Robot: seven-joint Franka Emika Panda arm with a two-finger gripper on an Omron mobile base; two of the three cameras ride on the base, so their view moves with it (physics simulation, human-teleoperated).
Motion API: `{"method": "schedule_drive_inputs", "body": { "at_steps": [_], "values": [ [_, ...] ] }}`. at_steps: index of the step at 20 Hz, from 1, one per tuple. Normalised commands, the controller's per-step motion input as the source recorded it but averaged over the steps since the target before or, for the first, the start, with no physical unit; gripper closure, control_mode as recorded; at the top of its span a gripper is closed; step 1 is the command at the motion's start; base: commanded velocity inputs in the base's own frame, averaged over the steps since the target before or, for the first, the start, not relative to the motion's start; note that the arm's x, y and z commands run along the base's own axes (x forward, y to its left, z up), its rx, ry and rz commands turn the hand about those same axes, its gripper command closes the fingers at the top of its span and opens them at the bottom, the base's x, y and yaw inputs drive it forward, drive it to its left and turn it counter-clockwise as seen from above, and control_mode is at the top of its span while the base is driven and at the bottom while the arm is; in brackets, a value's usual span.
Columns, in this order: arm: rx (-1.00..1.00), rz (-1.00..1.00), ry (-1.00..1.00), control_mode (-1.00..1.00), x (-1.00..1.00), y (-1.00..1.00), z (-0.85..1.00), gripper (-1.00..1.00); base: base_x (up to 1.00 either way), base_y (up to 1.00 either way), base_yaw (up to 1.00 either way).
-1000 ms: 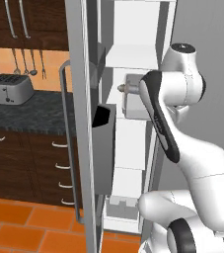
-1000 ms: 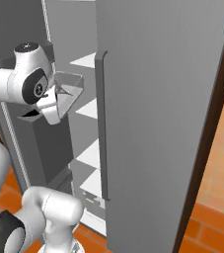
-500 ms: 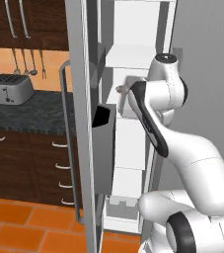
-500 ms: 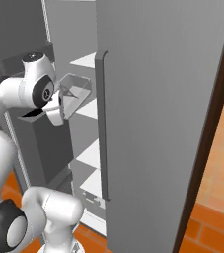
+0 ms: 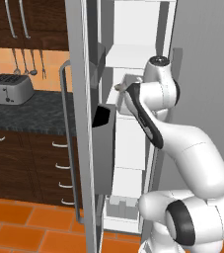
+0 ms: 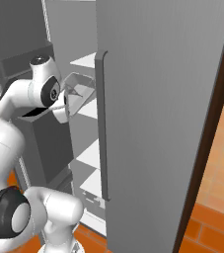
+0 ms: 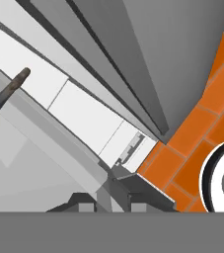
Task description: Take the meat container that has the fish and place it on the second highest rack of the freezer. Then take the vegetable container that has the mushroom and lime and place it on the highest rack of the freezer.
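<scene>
- Clear container [image 6: 78,91] holds the fish [image 7: 5,96] (tail end visible).
- Claw [image 7: 112,190] clamped on container rim, raised inside the open freezer [image 6: 153,99].

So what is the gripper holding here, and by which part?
The gripper is shut on the rim of the clear container with the fish inside, held up at the freezer shelves.

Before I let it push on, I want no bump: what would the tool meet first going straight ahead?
Probably a white freezer shelf. The tool, shut on the clear container with the fish, points into the open freezer; depth is unclear.
</scene>
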Motion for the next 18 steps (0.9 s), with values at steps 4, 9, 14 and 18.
{"method": "schedule_drive_inputs", "body": {
  "at_steps": [4, 9, 14, 18],
  "values": [
    [0.00, -0.05, 0.00, -1.00, 0.48, 0.00, 0.00, 1.00, 0.00, 0.00, 0.00],
    [0.00, -0.06, 0.02, -1.00, 0.44, 0.00, -0.11, 1.00, 0.00, 0.00, 0.00],
    [0.00, -0.06, 0.02, -1.00, 0.52, 0.00, -0.07, 1.00, 0.00, 0.00, 0.00],
    [0.00, -0.04, 0.08, -1.00, 0.52, -0.02, -0.27, 1.00, 0.00, 0.00, 0.00]
  ]
}}
